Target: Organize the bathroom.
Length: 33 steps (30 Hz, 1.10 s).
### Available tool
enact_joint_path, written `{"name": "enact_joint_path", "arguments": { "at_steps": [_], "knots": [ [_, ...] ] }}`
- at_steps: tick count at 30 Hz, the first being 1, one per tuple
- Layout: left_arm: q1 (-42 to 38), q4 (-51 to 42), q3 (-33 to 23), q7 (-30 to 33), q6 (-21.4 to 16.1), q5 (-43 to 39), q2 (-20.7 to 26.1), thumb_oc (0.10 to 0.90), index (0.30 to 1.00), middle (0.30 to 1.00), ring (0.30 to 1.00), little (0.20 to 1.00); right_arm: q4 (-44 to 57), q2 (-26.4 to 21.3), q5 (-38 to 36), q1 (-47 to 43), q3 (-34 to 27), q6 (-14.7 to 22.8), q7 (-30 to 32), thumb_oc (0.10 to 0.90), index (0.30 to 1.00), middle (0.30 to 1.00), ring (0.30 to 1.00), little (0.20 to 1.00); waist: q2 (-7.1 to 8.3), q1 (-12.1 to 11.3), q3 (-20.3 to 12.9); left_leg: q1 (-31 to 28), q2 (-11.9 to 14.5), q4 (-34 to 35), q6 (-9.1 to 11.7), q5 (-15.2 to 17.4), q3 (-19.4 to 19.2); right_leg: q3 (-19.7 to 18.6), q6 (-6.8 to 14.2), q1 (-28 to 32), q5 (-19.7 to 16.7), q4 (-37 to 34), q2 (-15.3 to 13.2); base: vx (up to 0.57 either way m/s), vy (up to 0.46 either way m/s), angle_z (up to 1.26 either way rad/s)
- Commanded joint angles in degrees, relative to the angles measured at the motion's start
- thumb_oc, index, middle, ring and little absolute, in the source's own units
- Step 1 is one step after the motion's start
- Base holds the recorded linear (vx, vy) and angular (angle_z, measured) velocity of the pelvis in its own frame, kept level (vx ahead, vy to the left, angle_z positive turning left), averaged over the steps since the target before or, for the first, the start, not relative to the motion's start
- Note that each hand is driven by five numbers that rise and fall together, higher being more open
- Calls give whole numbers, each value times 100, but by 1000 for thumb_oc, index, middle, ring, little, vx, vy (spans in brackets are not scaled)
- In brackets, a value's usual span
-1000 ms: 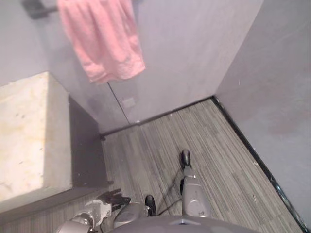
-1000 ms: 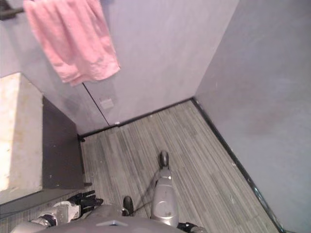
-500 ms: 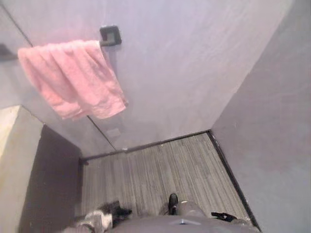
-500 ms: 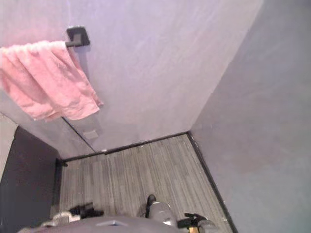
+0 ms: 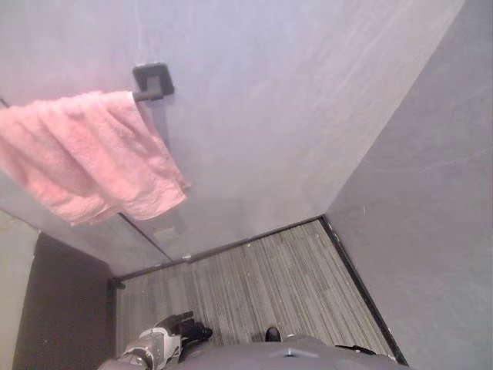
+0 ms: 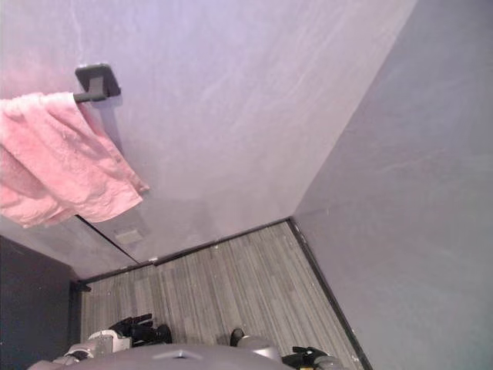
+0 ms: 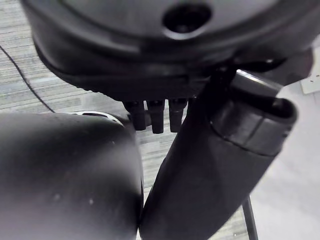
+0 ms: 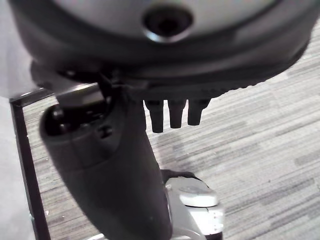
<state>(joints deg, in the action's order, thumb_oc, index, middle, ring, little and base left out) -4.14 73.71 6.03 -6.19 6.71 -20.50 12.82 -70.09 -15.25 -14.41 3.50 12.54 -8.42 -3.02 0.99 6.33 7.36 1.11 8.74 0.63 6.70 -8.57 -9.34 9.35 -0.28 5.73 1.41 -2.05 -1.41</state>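
Note:
A pink towel hangs crumpled over a black wall bar whose square mount shows at its right end. Both hands hang low, far below the towel. My left hand is at the lower left, dark fingers relaxed and holding nothing. In the left wrist view its fingers point straight at the floor beside the thumb. My right hand peeks in at the bottom right. Its fingers are straight with nothing in them, over striped flooring.
A dark cabinet side with a pale countertop edge stands at the lower left. Grey walls meet in a corner on the right. Striped grey floor runs to a black skirting. A small white wall plate sits low.
The camera has tilted upward, so the towel and bar sit lower and further left in the picture and less floor shows. Both hands stay low and hold nothing.

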Motion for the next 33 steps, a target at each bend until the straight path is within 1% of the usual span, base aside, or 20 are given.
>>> {"name": "enact_joint_path", "arguments": {
  "at_steps": [1, 5, 7, 8, 9, 11, 12, 13, 15, 16, 17, 18, 19, 20, 21, 22, 26, 27, 29, 33],
  "knots": [
    [429, 137, 39, 453, 208, -143, 117, 800, 900, 900, 900, 900, -123, -52, 58, 55, -20, 18, 55, 800, 900, 900, 900, 900, -39, -103, -52, -178, 86, -31, -205, 283, -153, -320, 391, -413, -464, 37, -600, 83, 42, 11],
    [492, 221, -120, 914, 348, -442, 109, 800, 900, 900, 900, 900, -141, -81, -155, 35, -92, 211, 230, 800, 900, 900, 900, 900, -65, -155, -116, -267, 105, 120, -199, 226, -112, -283, 382, -307, -469, -59, -581, 69, 2, 4],
    [496, 283, -297, 1362, 528, -933, 76, 800, 900, 900, 900, 900, -86, -119, -349, -14, -187, 466, 373, 800, 900, 900, 900, 900, -55, -184, -167, -316, 105, 167, -192, 216, -80, -264, 380, -254, -492, -126, -573, 86, -23, -5],
    [504, 345, -531, 1914, 638, -1283, 75, 800, 900, 900, 900, 900, 82, -187, -533, -38, -302, 622, 532, 800, 900, 900, 900, 900, -42, -195, -208, -340, 108, 178, -183, 227, -54, -274, 378, -210, -479, -142, -565, 94, -32, 1],
    [505, 381, -702, 2172, 771, -1621, 120, 800, 900, 900, 900, 900, 247, -258, -720, -60, -387, 728, 666, 800, 900, 900, 900, 900, -31, -201, -235, -352, 111, 176, -178, 234, -39, -276, 381, -187, -476, -155, -564, 93, -37, 4],
    [503, 401, -996, 2773, 649, -2227, 211, 800, 900, 900, 900, 900, 656, -388, -1009, -89, -511, 793, 882, 800, 900, 900, 900, 900, -12, -204, -273, -376, 124, 177, -169, 240, -26, -265, 382, -161, -483, -183, -563, 74, -38, 1],
    [494, 349, -1317, 3147, 444, -2649, 369, 800, 900, 900, 900, 900, 1333, -580, -1223, -107, -643, 606, 1088, 800, 900, 900, 900, 900, -4, -189, -302, -401, 150, 187, -147, 233, -32, -260, 384, -129, -486, -218, -554, 75, -39, -4],
    [488, 321, -1396, 3287, 278, -2679, 414, 800, 900, 900, 900, 900, 1519, -625, -1293, -114, -681, 661, 1155, 800, 900, 900, 900, 900, -2, -186, -313, -407, 160, 192, -140, 229, -39, -257, 386, -125, -490, -229, -552, 66, -38, -4],
    [416, 11, -1530, 3732, 78, -2620, 552, 800, 900, 900, 900, 900, 2205, -793, -1173, -201, -753, 450, 1496, 800, 900, 900, 900, 900, -7, -183, -358, -451, 194, 254, -124, 209, -71, -232, 394, -132, -514, -282, -545, 34, -37, -1],
    [418, 4, -1530, 3740, 81, -2620, 549, 800, 900, 900, 900, 900, 2217, -794, -1171, -196, -754, 441, 1502, 800, 900, 900, 900, 900, -9, -183, -354, -458, 195, 258, -123, 208, -72, -232, 394, -128, -512, -281, -544, 26, -44, 4],
    [321, -315, -1471, 3657, -11, -2132, 694, 800, 900, 900, 900, 900, 2713, -951, -1110, -338, -701, 553, 1371, 800, 900, 900, 900, 900, -19, -193, -365, -513, 216, 329, -110, 192, -94, -201, 403, -112, -505, -289, -546, 14, -36, 6],
    [269, -644, -1389, 3656, 40, -1632, 822, 800, 900, 900, 900, 900, 3240, -1098, -1107, -436, -684, 448, 1297, 800, 900, 900, 900, 900, -29, -197, -390, -482, 230, 349, -93, 168, -104, -183, 403, -135, -508, -290, -551, 20, -42, 7],
    [247, -811, -1313, 3545, 47, -1466, 892, 800, 900, 900, 900, 900, 3476, -1170, -1036, -479, -661, 526, 1200, 800, 900, 900, 900, 900, -36, -200, -398, -471, 236, 358, -83, 152, -107, -176, 403, -140, -510, -285, -552, 8, -27, 13],
    [224, -1265, -1152, 3564, 179, -1071, 1037, 800, 900, 900, 900, 900, 4226, -1380, -786, -505, -690, 359, 1093, 800, 900, 900, 900, 900, -59, -194, -402, -438, 237, 361, -74, 140, -97, -154, 411, -164, -508, -269, -559, 6, -17, 18],
    [219, -1395, -1100, 3438, 108, -888, 1078, 800, 900, 900, 900, 900, 4356, -1437, -630, -518, -686, 453, 1013, 800, 900, 900, 900, 900, -70, -194, -400, -420, 235, 359, -69, 131, -86, -152, 418, -176, -511, -263, -563, -5, -5, 20],
    [158, -1744, -997, 3263, 158, -523, 1193, 800, 900, 900, 900, 900, 4763, -1626, -426, -604, -707, 352, 880, 800, 900, 900, 900, 900, -98, -190, -381, -393, 240, 365, -55, 105, -90, -133, 429, -213, -521, -246, -581, -9, 7, 14],
    [-147, -2930, -495, 2571, 208, 852, 1700, 800, 900, 900, 900, 900, 5038, -2201, -222, -1099, -669, 349, 403, 800, 900, 900, 900, 900, -198, -264, -266, -272, 192, 367, -38, 56, -55, -121, 447, -359, -551, -191, -633, -39, 23, 6],
    [-183, -3039, -442, 2473, 181, 1032, 1764, 800, 900, 900, 900, 900, 5038, -2255, -231, -1152, -649, 341, 353, 800, 900, 900, 900, 900, -206, -273, -253, -255, 188, 363, -36, 50, -51, -121, 447, -377, -553, -182, -637, -62, 22, 5],
    [-496, -3835, -117, 2025, 208, 1428, 2294, 800, 900, 900, 900, 900, 5015, -2589, -321, -1561, -502, 246, 147, 800, 900, 900, 900, 900, -249, -323, -168, -143, 166, 338, -15, 6, -24, -116, 442, -477, -555, -117, -670, -70, 23, 10],
    [-1050, -4488, 39, 2009, 51, 1645, 2837, 800, 900, 900, 900, 900, 4982, -2802, -464, -2151, -90, 29, -147, 800, 900, 900, 900, 900, -236, -377, -122, -119, 159, 329, 3, -36, 7, -80, 429, -433, -549, -108, -699, 18, -7, 14]
  ]
}}
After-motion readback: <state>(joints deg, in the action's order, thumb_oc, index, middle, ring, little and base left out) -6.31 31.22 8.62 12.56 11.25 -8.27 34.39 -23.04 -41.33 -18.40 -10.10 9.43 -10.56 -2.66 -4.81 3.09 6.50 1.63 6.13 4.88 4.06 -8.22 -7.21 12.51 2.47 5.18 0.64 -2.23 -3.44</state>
